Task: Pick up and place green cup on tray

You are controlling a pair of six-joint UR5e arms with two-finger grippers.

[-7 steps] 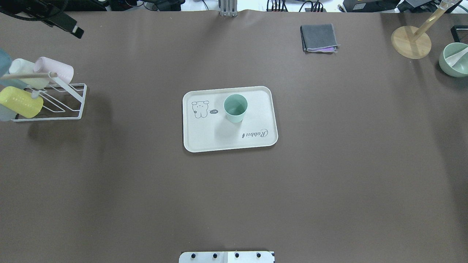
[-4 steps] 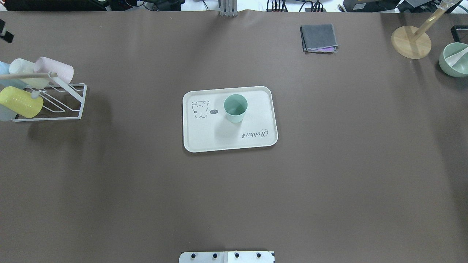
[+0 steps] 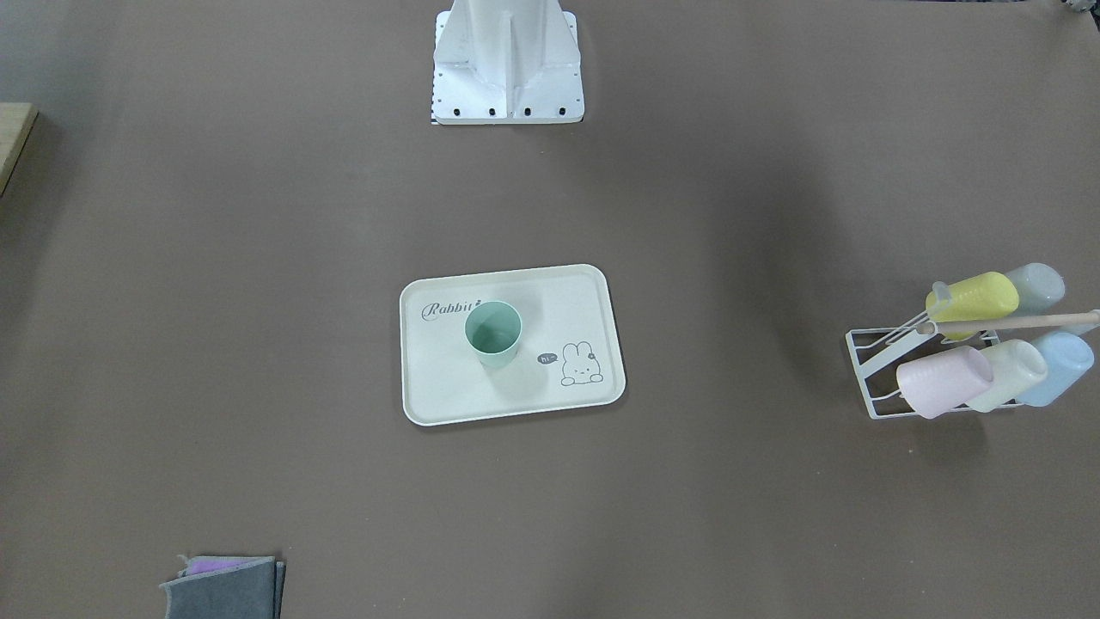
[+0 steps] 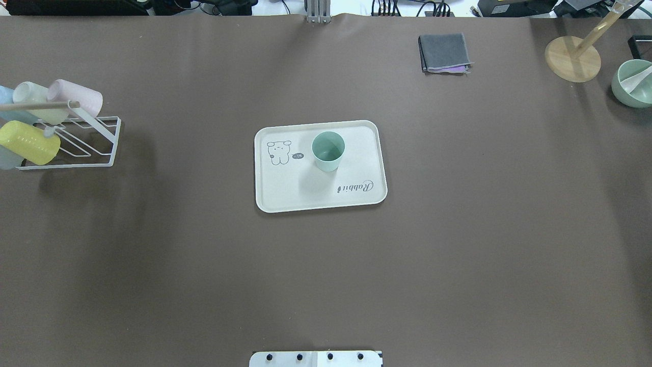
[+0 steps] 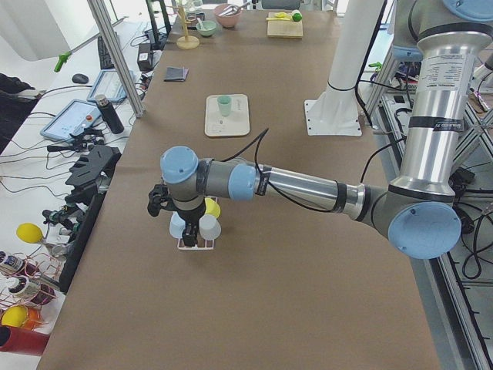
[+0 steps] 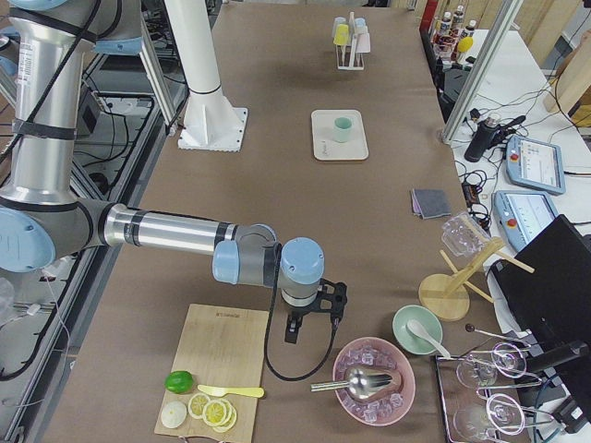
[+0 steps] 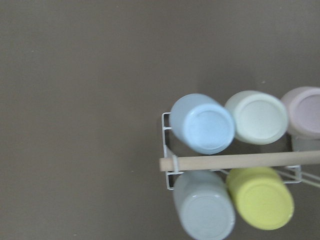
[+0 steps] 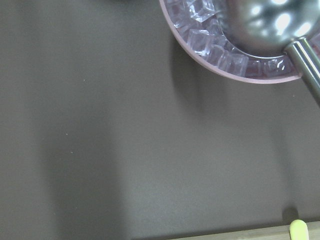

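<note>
The green cup stands upright and alone on the cream tray at the table's middle; both also show in the front view, the cup on the tray. My left gripper hangs over the cup rack at the table's left end, far from the tray, seen only from the side. My right gripper hangs over the table's right end, next to an ice bowl. The right one is open; I cannot tell whether the left is open or shut. Neither wrist view shows fingers.
A white wire rack holds pink, yellow, pale cream-green and blue cups. A folded grey cloth, a wooden stand and a green bowl sit at the far right. A pink ice bowl and a cutting board lie near the right arm.
The dark end of the left arm at the overhead view's top left has moved left and out of that view. The cup and tray have not moved.
</note>
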